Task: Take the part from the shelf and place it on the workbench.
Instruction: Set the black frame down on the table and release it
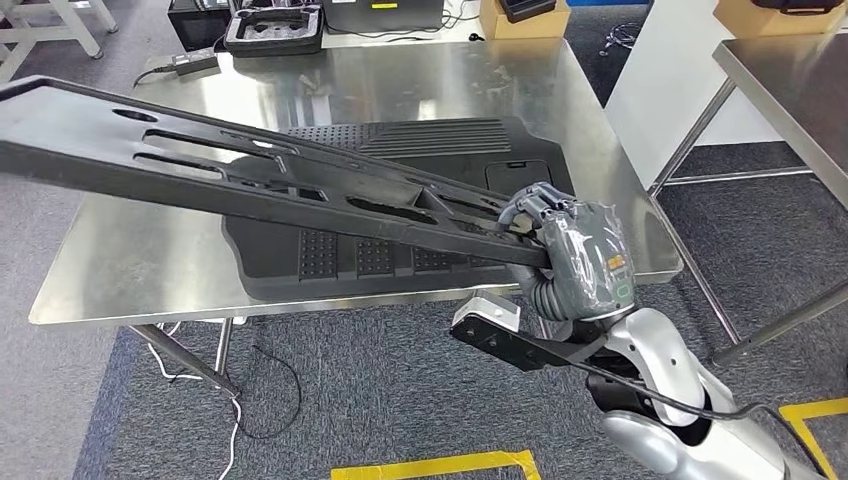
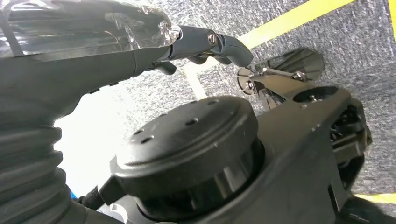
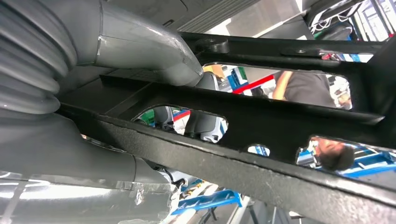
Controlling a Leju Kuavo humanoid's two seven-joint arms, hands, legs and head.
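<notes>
A long black slotted part (image 1: 200,175) slants above the steel workbench (image 1: 130,260), its far end up at the left. My right hand (image 1: 560,245) grips its near end over the bench's front right edge. The right wrist view shows the part (image 3: 261,121) close up, with my hand (image 3: 140,46) wrapped around its frame. Under the part, a black ribbed panel (image 1: 420,140) lies flat on the bench. My left hand (image 2: 93,56) hangs over grey carpet with its fingers (image 2: 219,44) loosely extended and holds nothing.
A black case (image 1: 275,28) and cardboard boxes (image 1: 520,20) stand beyond the bench's far edge. A second steel table (image 1: 790,80) is at the right, past a white pillar (image 1: 670,80). Cables (image 1: 240,400) trail under the bench near yellow floor tape (image 1: 440,465). A person (image 3: 303,86) shows through the part's slots.
</notes>
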